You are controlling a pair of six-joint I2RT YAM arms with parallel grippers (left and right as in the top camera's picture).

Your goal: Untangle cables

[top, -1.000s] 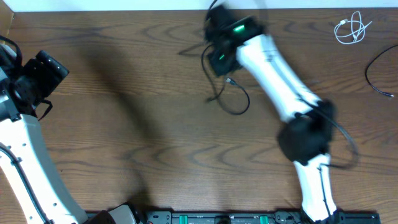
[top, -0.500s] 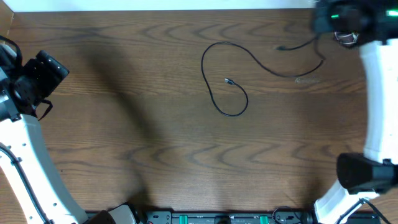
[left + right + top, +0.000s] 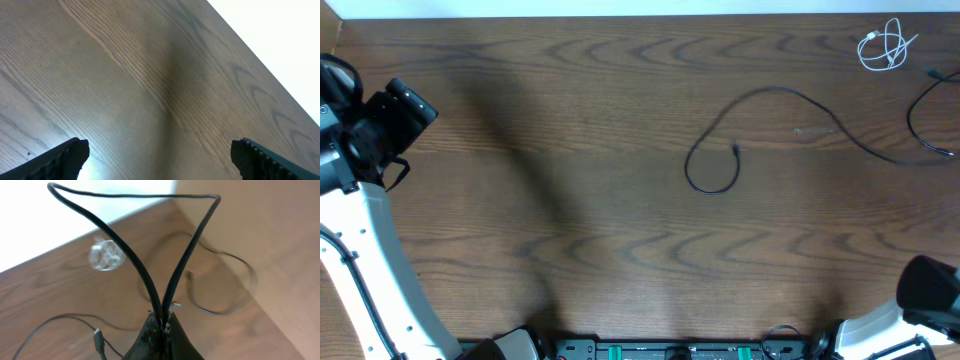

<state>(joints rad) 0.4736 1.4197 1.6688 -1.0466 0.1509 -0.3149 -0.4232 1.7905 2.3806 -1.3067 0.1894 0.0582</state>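
My right gripper (image 3: pixel 163 322) is shut on a folded bight of a long black cable (image 3: pixel 135 262), whose two strands rise from the jaws. In the overhead view this cable (image 3: pixel 775 92) runs from a small loop with a plug end (image 3: pixel 736 150) rightward across the table. The right gripper is outside the overhead view. A short white coiled cable (image 3: pixel 885 46) lies at the far right corner and shows blurred in the right wrist view (image 3: pixel 106 256). A second black cable (image 3: pixel 917 120) lies at the right edge. My left gripper (image 3: pixel 160 150) is open and empty over bare wood.
The brown wooden table (image 3: pixel 570 200) has a white strip beyond its far edge. The left arm (image 3: pixel 365 220) stands along the left side. The right arm's base (image 3: pixel 930 290) sits at the bottom right. A black plug end (image 3: pixel 98 339) lies near the right jaws.
My right arm swung from the table's top middle to the right, out of the overhead view, dragging the black cable and its loop rightward. The left arm barely moved.
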